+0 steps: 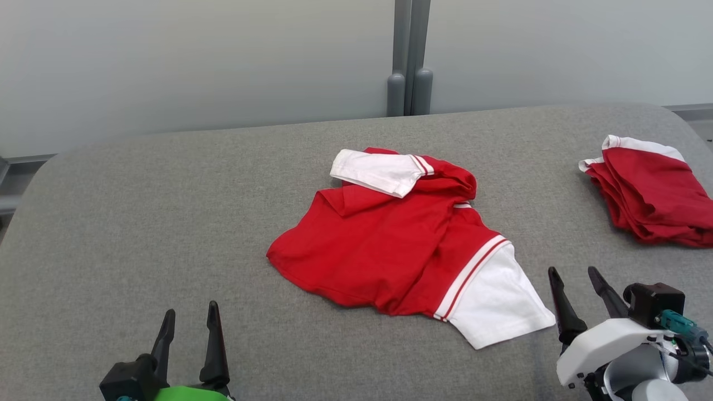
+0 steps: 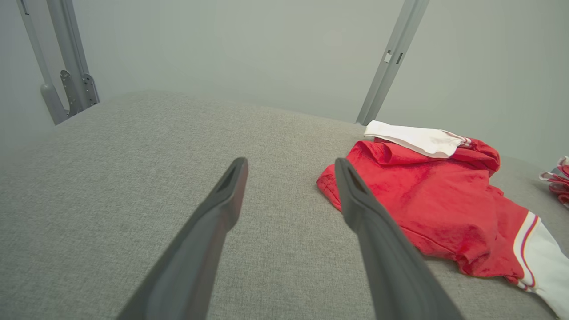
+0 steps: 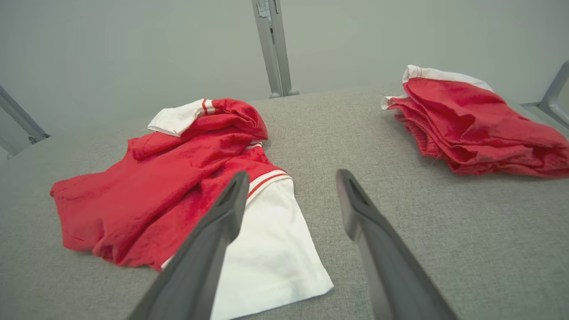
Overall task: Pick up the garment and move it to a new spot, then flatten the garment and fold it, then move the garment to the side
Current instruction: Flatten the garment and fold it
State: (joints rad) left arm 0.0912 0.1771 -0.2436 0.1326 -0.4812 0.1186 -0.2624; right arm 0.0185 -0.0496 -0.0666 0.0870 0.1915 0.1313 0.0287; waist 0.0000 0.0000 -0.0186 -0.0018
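Note:
A crumpled red garment (image 1: 384, 245) with white sleeves lies in the middle of the grey padded table (image 1: 139, 223). It also appears at the right in the left wrist view (image 2: 435, 200) and at the left in the right wrist view (image 3: 169, 182). My left gripper (image 1: 189, 317) is open at the near left, well short of the garment, nothing between its fingers (image 2: 222, 209). My right gripper (image 1: 574, 275) is open at the near right, just beside the garment's white sleeve (image 1: 496, 301), not touching it.
A folded red and white garment pile (image 1: 652, 192) lies at the table's right edge, also in the right wrist view (image 3: 471, 124). A grey wall with an upright post (image 1: 409, 55) stands behind the table.

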